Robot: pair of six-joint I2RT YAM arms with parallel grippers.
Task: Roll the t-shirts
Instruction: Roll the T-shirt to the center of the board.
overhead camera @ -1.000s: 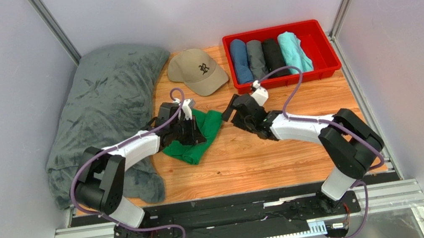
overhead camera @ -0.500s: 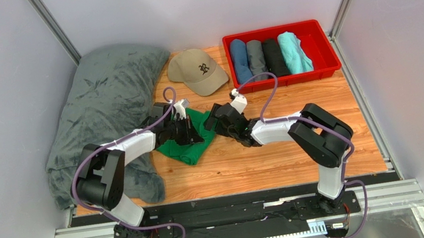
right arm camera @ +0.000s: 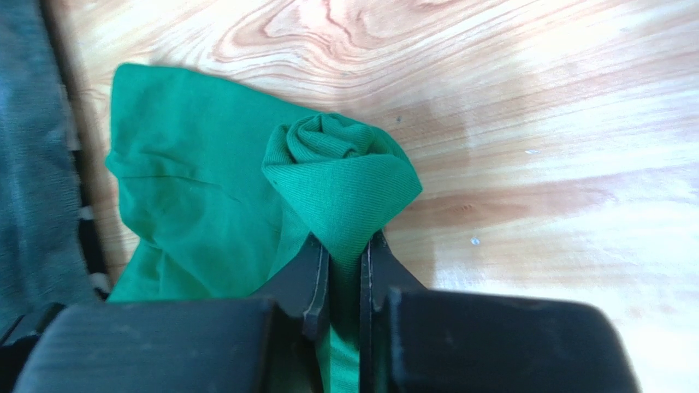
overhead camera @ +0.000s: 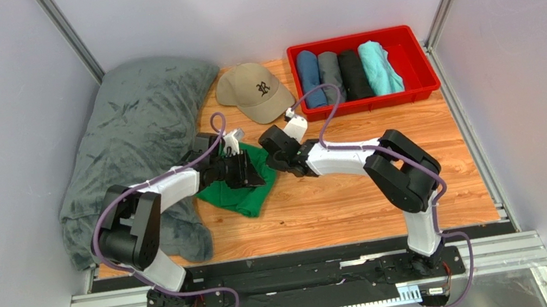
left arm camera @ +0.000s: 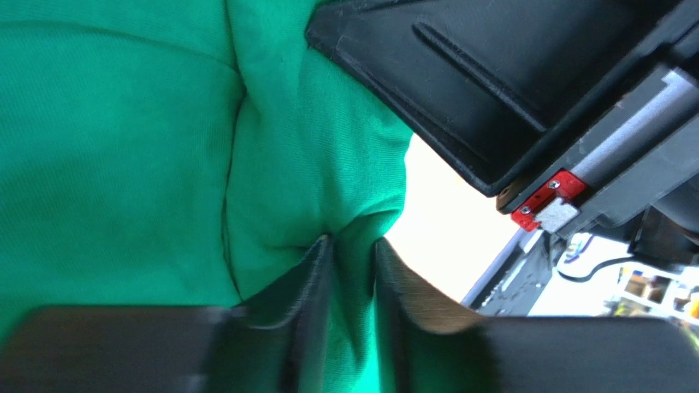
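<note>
**Top external view.** The green t-shirt (overhead camera: 244,193) lies bunched on the wooden surface (overhead camera: 343,204), left of centre in the frame and just beside the grey blanket (overhead camera: 134,134). The left arm (overhead camera: 175,187) and right arm (overhead camera: 340,161) meet over its upper edge. Four rolled shirts (overhead camera: 346,72) fill the red tray (overhead camera: 368,104) at upper right. A tan cap (overhead camera: 254,90) sits to the left of the tray.

**Left wrist view.** The left fingers (left arm camera: 312,274) stand narrow, with a thin fold of the green t-shirt (left arm camera: 123,164) loose between them at bottom centre. Creases run outward from the fold.

**Right wrist view.** The right fingers (right arm camera: 316,270) are closed on a tight spiral end of the green t-shirt (right arm camera: 328,155) at centre frame. The rest of the cloth spreads loosely toward the left of the frame.

**Handling.** The knit fabric is judged light, soft and limp. It holds no shape unaided, and a roll will likely loosen once it is let go. It is not fragile and not slippery. Grip the rolled end across several layers, not a single ply. Keep the loose panel taut while rolling, so that it does not drag or wrinkle on the wood.
</note>
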